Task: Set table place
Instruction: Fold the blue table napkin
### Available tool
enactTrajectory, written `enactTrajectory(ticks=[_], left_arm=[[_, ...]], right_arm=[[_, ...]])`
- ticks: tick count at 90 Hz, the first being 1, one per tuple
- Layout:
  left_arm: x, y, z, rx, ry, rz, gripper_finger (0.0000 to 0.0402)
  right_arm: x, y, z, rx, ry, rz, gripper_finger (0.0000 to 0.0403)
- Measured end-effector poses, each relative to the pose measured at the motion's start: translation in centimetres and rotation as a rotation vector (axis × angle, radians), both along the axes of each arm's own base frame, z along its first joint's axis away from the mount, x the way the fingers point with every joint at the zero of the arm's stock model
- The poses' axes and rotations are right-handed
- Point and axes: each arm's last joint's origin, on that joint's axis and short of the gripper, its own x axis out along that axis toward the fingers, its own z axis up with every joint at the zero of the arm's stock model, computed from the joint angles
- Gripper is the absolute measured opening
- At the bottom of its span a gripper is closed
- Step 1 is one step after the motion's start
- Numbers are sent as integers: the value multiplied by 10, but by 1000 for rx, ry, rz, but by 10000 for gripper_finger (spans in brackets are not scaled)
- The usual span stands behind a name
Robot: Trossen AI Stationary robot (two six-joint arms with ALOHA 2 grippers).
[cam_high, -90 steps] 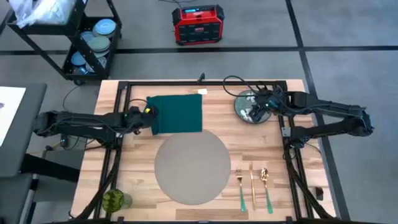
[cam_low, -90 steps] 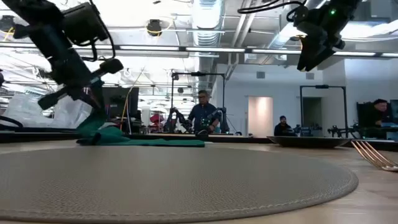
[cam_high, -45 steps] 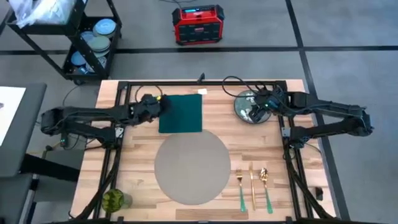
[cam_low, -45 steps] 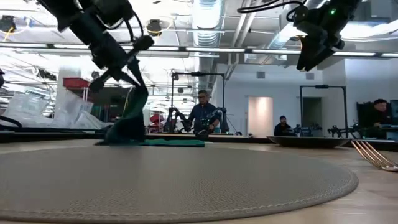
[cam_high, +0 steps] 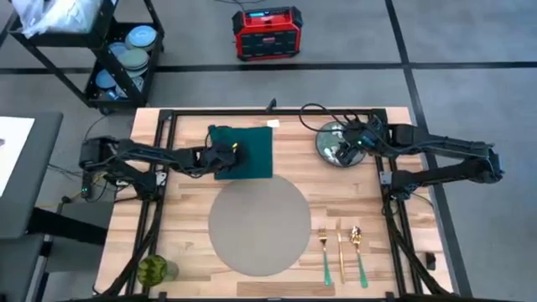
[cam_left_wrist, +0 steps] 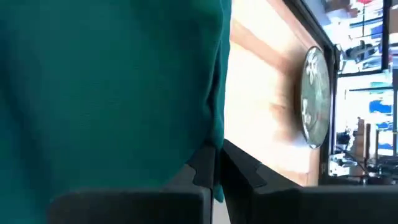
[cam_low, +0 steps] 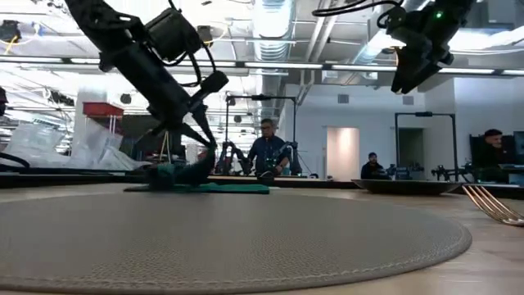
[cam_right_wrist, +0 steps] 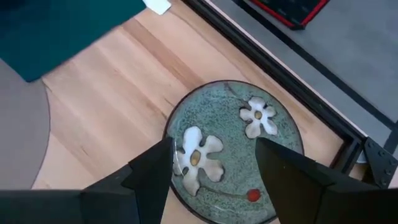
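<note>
From above, the left end effector lay over the left part of the dark green rectangular cloth napkin, which sat on the light-wood plank worktop just behind the big flat round grey-taupe placemat. The napkin's left edge looked folded inward there. The low view added what the overhead one could not: the left end effector reached down at a slant, and the napkin bunched up under its tip while the rest lay flat. The left wrist view filled with green cloth, and the two dark fingers stood nearly together with a fold of cloth pinched between them.

The right end effector hovered over the dark floral round plate at the worktop's far right. Its wrist view showed the plate's face: white flowers and a small red spot on speckled green, with the fingers spread wide and holding nothing. In the low view that end effector hung well above the plate.

Three gold utensils, two of them with green handles, lay to the right of the placemat, and a green glass stood at the near left corner. Beyond the worktop, a black wire cart held blue dishes on its shelves.
</note>
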Motion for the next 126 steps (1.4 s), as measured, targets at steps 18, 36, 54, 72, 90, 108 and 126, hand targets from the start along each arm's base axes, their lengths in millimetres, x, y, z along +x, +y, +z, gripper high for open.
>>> enactTrajectory(ticks=[18, 36, 54, 72, 90, 108, 126], left_arm=[[2, -1, 0, 0, -9, -39, 0], [4, 0, 3, 23, -35, -55, 0], [5, -1, 3, 16, -32, -83, 0], [7, -1, 6, 35, -69, -93, 0], [7, -1, 6, 35, -67, -103, 0], [8, -4, 6, 37, -66, -117, 0], [8, -5, 6, 50, -58, -131, 0]], right_arm=[[1, 3, 0, 1, -1, 16, 215], [1, 3, 0, 1, -1, 16, 215], [1, 3, 0, 1, -1, 16, 215], [1, 3, 0, 0, 0, 18, 215], [1, 3, 0, 0, 0, 18, 215], [1, 3, 0, 0, 0, 18, 215], [1, 3, 0, 0, -1, 17, 215]])
